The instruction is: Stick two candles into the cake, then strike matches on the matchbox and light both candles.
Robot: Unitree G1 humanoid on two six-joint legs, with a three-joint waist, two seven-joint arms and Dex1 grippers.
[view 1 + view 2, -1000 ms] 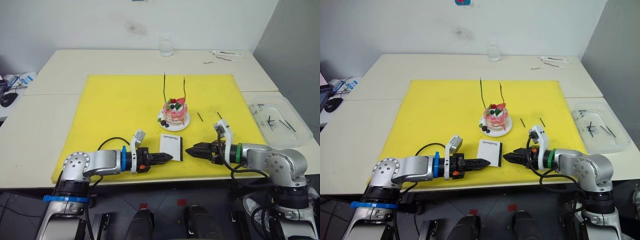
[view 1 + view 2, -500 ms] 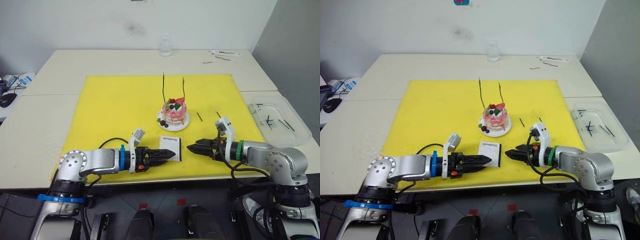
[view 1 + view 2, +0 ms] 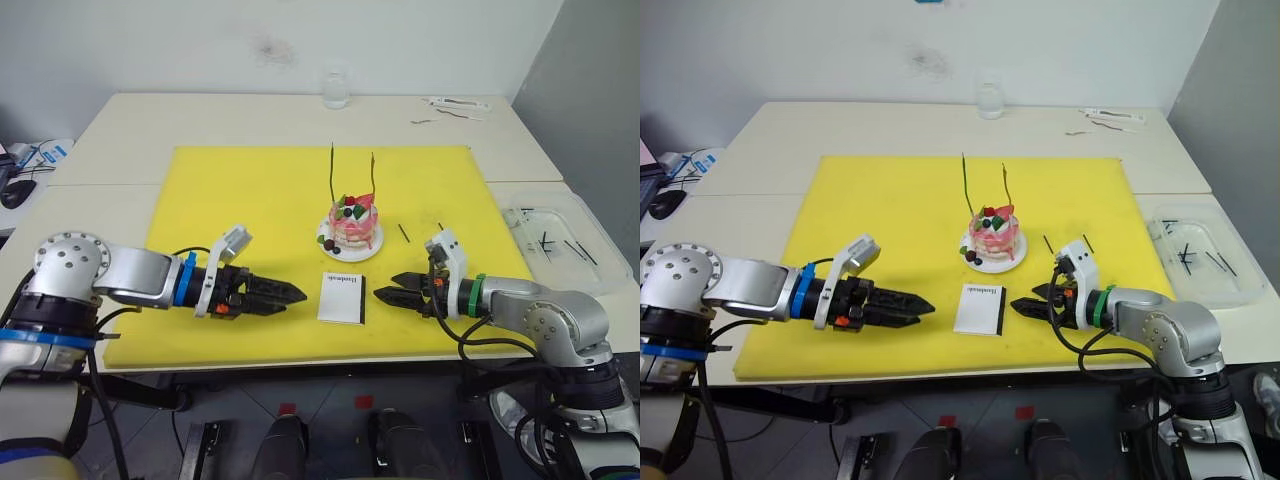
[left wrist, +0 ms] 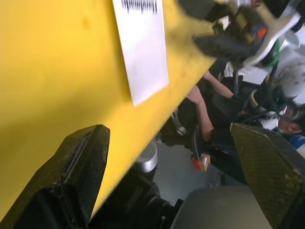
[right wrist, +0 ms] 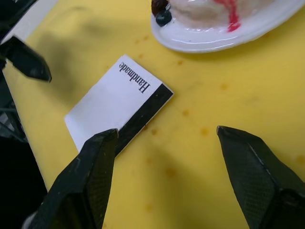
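Observation:
The cake (image 3: 351, 222) sits on its white plate (image 3: 330, 246) in the middle of the yellow mat (image 3: 230, 210). Two candles stand in it, one greenish (image 3: 333, 170) and one tan (image 3: 373, 175). In front of the cake the white matchbox (image 3: 341, 297) lies flat, black strip to the right. My left gripper (image 3: 292, 294) is open a short way left of the box, holding nothing. My right gripper (image 3: 385, 293) is open just right of the box, and the box (image 5: 114, 102) lies ahead of its fingers. Two matches (image 3: 402, 233) lie on the mat right of the cake.
A clear tray (image 3: 560, 240) with several dark sticks stands off the mat at the right. A glass (image 3: 335, 90) stands at the table's far edge, with small items (image 3: 455, 105) at the far right. A person's arm (image 4: 205, 105) shows below the table's front edge.
My left gripper has opened and drawn back to the left, off the matchbox. My right gripper stays beside the box with its fingers a little further apart.

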